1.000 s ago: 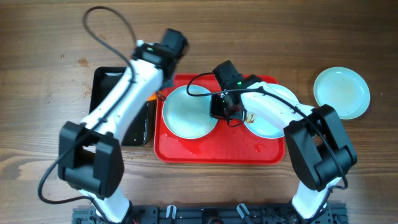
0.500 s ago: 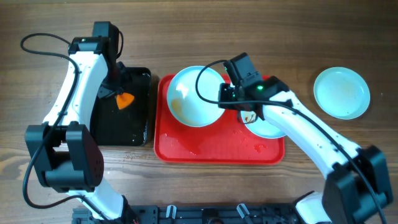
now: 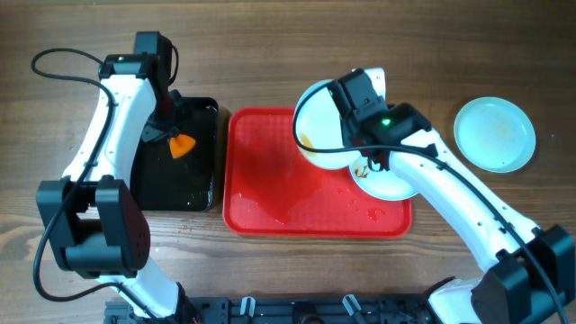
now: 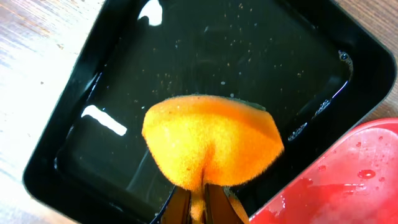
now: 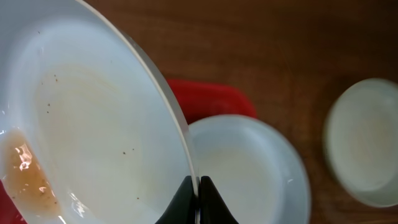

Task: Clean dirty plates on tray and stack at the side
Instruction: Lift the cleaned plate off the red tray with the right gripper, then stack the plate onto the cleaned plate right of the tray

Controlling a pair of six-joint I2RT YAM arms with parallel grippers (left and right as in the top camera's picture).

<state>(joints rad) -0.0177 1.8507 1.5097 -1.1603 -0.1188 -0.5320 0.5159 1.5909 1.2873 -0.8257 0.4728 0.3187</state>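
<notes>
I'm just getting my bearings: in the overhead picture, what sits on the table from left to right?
black tray → red tray → lone plate on the wood. The lifted plate and the resting plate overlap the red tray, so they're left out.

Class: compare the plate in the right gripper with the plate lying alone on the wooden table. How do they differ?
The gripped plate is tilted, pinched at its rim by the right gripper; the lone plate lies flat, untouched. The gripped plate holds brown liquid; the lone plate shows none. Both are round, pale, shallow.
</notes>
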